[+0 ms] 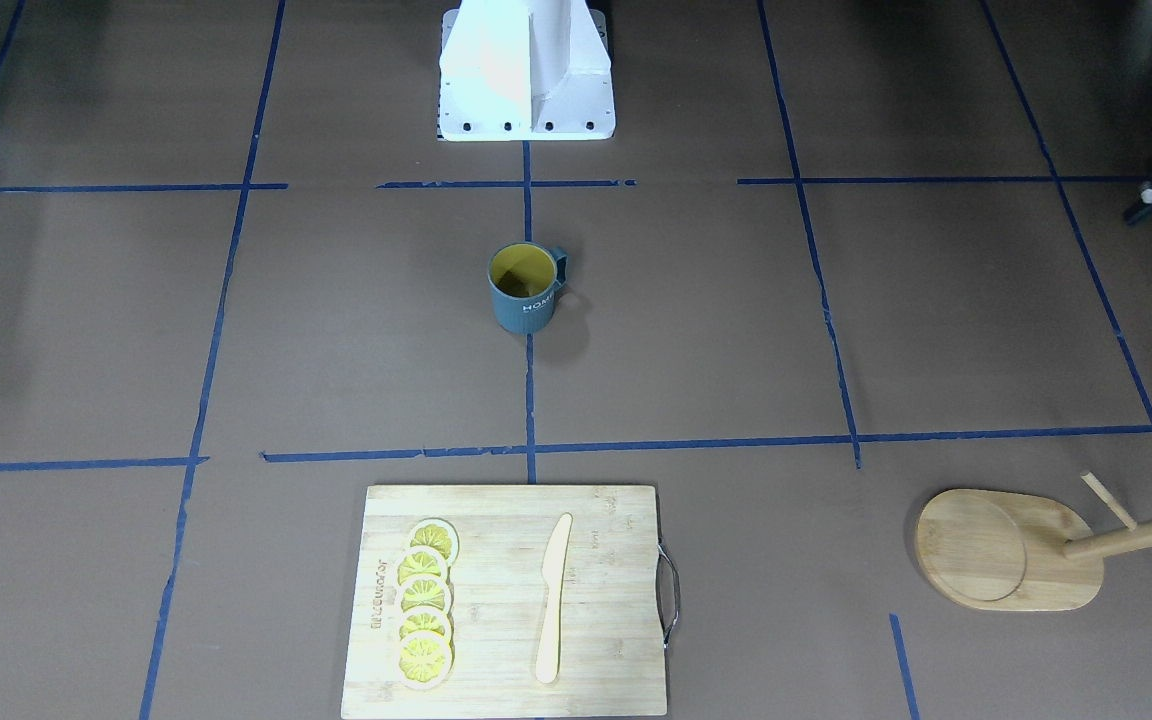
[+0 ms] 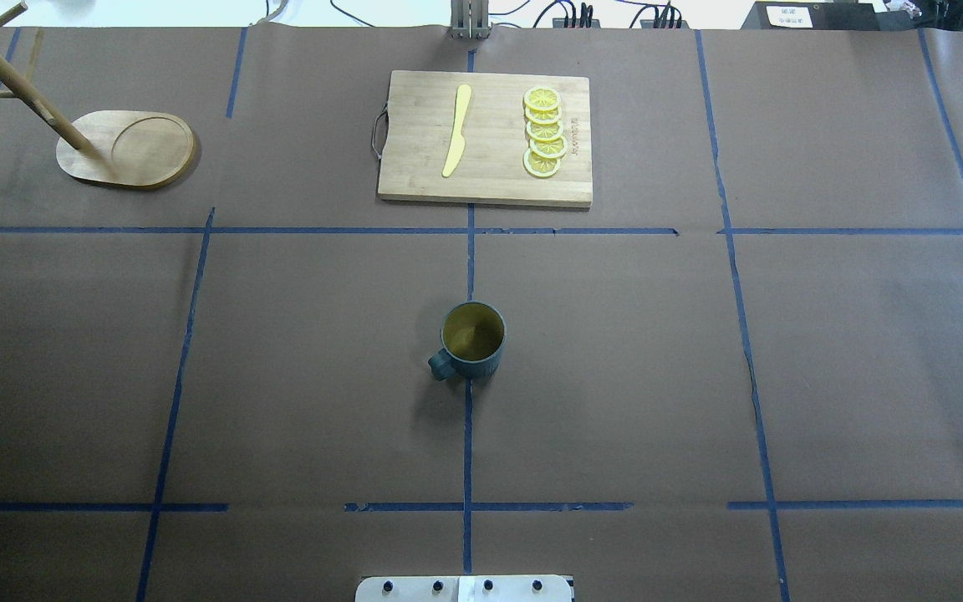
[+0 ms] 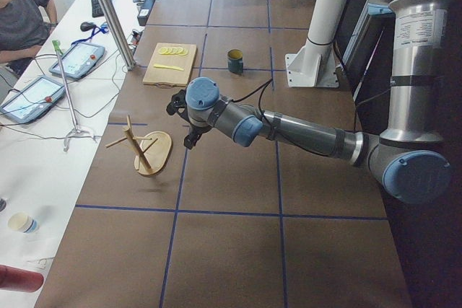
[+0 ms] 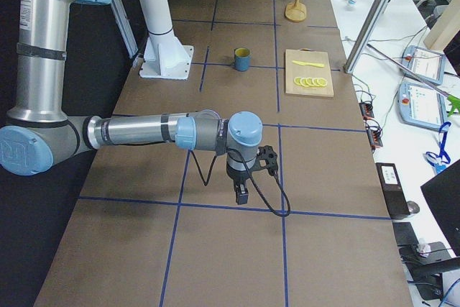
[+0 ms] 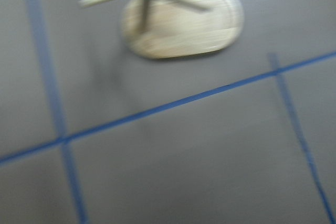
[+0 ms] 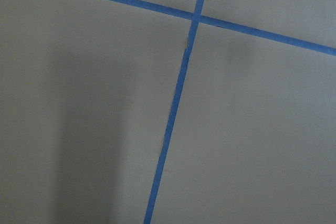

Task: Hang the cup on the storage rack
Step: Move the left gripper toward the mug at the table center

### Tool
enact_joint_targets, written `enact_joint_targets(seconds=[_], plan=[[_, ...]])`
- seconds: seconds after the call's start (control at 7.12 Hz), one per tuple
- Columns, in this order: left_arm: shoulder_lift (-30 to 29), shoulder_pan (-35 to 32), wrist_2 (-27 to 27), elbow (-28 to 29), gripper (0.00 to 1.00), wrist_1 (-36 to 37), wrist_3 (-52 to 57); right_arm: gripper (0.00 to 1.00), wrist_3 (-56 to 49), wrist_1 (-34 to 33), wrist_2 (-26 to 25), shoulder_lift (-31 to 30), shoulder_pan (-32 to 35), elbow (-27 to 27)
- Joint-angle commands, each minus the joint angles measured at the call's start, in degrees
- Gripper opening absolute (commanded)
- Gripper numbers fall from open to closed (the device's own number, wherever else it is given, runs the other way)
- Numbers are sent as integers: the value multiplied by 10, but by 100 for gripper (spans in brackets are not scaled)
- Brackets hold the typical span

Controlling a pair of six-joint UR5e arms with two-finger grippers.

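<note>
The dark teal cup (image 2: 471, 339) with a yellow inside stands upright mid-table, handle toward the robot's left; it also shows in the front view (image 1: 524, 288). The bamboo storage rack (image 2: 126, 149) stands upright at the far left, also in the left side view (image 3: 148, 151) and blurred in the left wrist view (image 5: 184, 22). My left gripper (image 3: 189, 135) hangs over the table just beside the rack, far from the cup. My right gripper (image 4: 242, 193) points down over bare table far to the right. Both are open. Neither touches the cup.
A bamboo cutting board (image 2: 486, 138) with lemon slices and a wooden knife lies at the far middle. The white robot base (image 1: 526, 70) is in front of the cup, at the near edge. Blue tape lines cross the brown table. An operators' desk with tablets (image 3: 43, 84) runs along the far side.
</note>
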Motion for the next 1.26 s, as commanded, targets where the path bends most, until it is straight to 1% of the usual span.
enact_joint_targets(seconds=[0.0,0.14,0.28,0.42,0.56,0.7,0.84,0.98,1.12], plan=[[-41,109,5,6,100,-162,-68,100,10,0,1,0,2,0],[-70,162,83,1,100,-218,-149,100,10,0,1,0,2,0],[-87,253,208,2,100,-278,-231,100,10,0,1,0,2,0],[-106,338,320,5,100,-308,-265,100,10,0,1,1,2,-1],[-114,404,415,6,100,-323,-265,100,10,0,0,2,2,-2],[-136,485,504,14,100,-334,-264,100,10,1,1,3,2,-5],[-163,549,575,39,100,-337,-264,100,10,0,1,4,2,-6],[-213,610,644,88,100,-346,-264,100,10,0,1,5,2,-6],[-252,638,685,147,100,-387,-264,100,10,0,1,5,2,-6]])
